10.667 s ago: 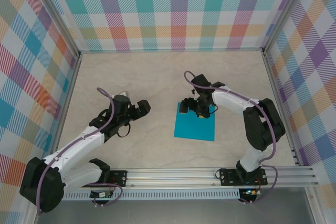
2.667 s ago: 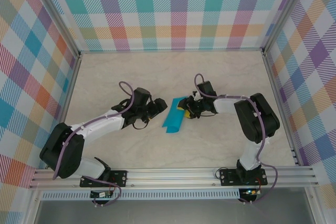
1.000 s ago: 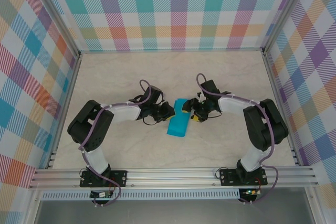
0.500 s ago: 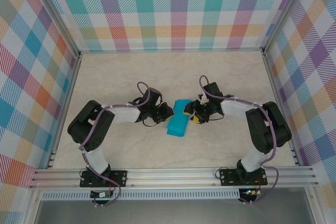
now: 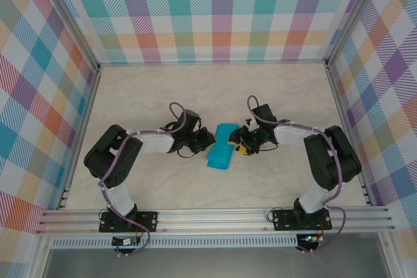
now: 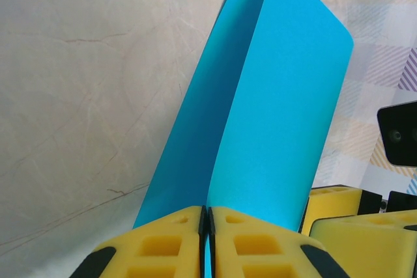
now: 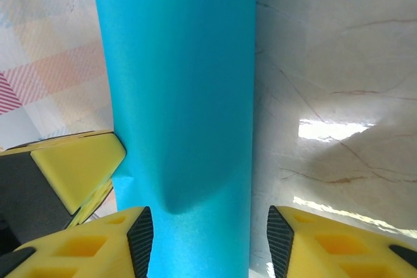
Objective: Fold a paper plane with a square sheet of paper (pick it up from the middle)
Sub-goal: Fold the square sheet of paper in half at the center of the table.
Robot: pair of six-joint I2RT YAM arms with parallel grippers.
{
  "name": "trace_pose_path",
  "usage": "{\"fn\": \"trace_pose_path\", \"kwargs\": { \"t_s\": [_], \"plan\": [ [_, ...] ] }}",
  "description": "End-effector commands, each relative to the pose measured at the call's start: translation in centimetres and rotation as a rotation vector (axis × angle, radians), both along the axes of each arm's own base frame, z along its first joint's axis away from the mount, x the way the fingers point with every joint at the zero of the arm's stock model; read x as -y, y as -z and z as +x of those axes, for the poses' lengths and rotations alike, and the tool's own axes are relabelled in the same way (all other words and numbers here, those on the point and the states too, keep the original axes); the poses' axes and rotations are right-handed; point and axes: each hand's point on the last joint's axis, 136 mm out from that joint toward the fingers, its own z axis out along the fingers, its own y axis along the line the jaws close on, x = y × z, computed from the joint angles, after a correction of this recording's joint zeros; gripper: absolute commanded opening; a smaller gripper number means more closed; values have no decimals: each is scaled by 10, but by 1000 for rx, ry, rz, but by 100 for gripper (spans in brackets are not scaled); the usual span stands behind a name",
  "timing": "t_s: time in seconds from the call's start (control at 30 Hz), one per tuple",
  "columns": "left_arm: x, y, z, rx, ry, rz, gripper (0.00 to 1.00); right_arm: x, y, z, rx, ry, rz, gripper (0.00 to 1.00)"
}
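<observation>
Where the two arms meet near the middle of the table (image 5: 156,96), we find the square sheet of paper (image 5: 220,148), folded over into a narrow teal-blue rectangle. It sits between the two hands. We see the left hand (image 5: 207,140) at its left long edge and the right hand (image 5: 238,142) at its right one, both low over the table.

From the left wrist camera, we see the left hand (image 6: 206,226) clenched on the paper (image 6: 273,115). Its two yellow fingers (image 6: 156,249) are pressed together with only the thin sheet between them. Two layers of the sheet run away from that pinch side by side above the marbled table (image 6: 78,96); the right layer is brighter and ends in a rounded corner. Yellow fingers of the right hand (image 6: 339,219) show just beside the paper's right edge.

From the right wrist camera, we see the right hand (image 7: 208,242) released, its fingers standing well apart with the folded sheet (image 7: 182,83) running between them. The sheet's left side meets the dark pad of the finger at the left of that view (image 7: 85,249). A strip of bare table (image 7: 326,63) shows between the sheet's right edge and the other finger (image 7: 339,252), so we see no grip there. A shallow dent marks the paper close to these fingers. One yellow finger of the left hand (image 7: 78,167) sits just beside the paper's left edge.
</observation>
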Motion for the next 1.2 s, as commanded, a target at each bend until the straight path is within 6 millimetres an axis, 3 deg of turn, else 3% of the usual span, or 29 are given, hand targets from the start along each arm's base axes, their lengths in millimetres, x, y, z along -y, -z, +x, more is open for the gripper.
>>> {"fn": "trace_pose_path", "kwargs": {
  "t_s": [0.0, 0.3, 0.5, 0.63, 0.73, 1.17],
  "plan": [
    [4, -9, -2, 20, -1, -19, 12, -7, 2, -5, -6, -33, 29, 54],
    [3, -10, -3, 20, 1, -15, 12, -8, 8, -5, -21, -37, 3, 54],
    [4, -12, -3, 18, 1, -17, 14, 1, 15, -5, -28, -29, -63, 48],
    [-4, -14, -3, 32, -12, 19, 24, 4, 16, -5, -29, -35, -91, 46],
    [-11, -20, -4, 58, -25, 45, 38, 6, 18, -4, -38, -37, -109, 46],
    [-51, -51, -7, 148, -109, 184, 51, 2, 10, -11, -23, -181, -157, 52]
  ]
}}
